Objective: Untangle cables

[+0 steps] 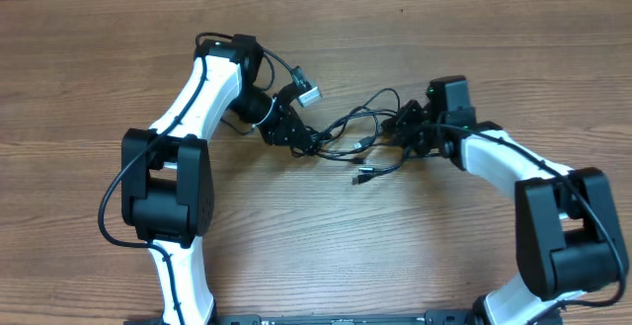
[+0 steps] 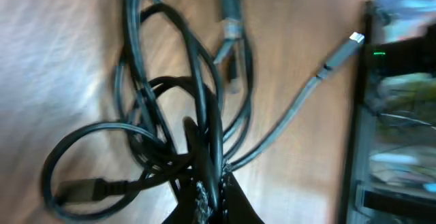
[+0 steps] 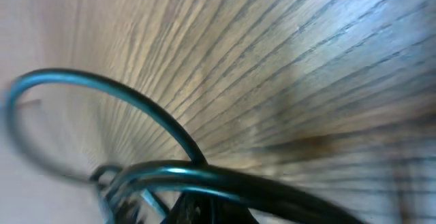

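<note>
The cables point(image 1: 360, 132) lie tangled on the bench point(image 1: 415, 246), midway across and nearer its far edge than its near one. The left tool point(image 1: 306, 142) sits at the tangle's left end, the right tool point(image 1: 407, 132) at its right end.

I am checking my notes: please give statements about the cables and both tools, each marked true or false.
1. The cables lie on a wooden table. True.
2. The left tool is shut on the cables. True.
3. The right tool hangs open, away from the cables. False: it is shut on them.
4. The cables lie as separate cords. False: they form one tangle.
</note>
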Controlling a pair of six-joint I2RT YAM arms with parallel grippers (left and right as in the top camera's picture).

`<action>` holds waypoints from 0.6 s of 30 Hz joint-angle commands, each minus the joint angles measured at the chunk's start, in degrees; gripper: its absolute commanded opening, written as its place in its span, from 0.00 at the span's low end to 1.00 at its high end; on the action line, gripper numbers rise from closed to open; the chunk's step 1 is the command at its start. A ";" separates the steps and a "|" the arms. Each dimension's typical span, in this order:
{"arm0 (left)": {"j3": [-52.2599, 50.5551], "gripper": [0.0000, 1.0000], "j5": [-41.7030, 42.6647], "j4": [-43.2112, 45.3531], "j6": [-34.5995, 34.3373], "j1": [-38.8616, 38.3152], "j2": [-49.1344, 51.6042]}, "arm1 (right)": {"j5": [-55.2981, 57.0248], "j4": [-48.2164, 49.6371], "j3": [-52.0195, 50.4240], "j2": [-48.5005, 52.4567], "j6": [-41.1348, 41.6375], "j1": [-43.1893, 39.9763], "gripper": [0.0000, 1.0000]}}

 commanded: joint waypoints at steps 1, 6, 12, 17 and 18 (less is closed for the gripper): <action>-0.20 0.04 -10.99 3.30 -10.60 0.28 -0.50 | -5.88 -1.11 2.40 -5.27 -3.30 -2.97 0.04; -0.22 0.04 -20.98 8.39 -23.12 0.28 -0.50 | -5.03 -5.57 2.43 -7.13 -6.56 -5.03 0.04; -0.24 0.04 -21.29 8.70 -23.39 0.28 -0.50 | 4.76 -12.85 2.40 -7.10 -11.06 -4.57 0.04; -0.24 0.04 -21.20 8.35 -23.37 0.26 -0.50 | 7.43 -15.56 2.40 -7.10 -14.95 -4.35 0.04; -0.24 0.04 -21.07 8.11 -23.32 0.24 -0.50 | 7.39 -15.98 2.43 -7.10 -15.32 -4.35 0.04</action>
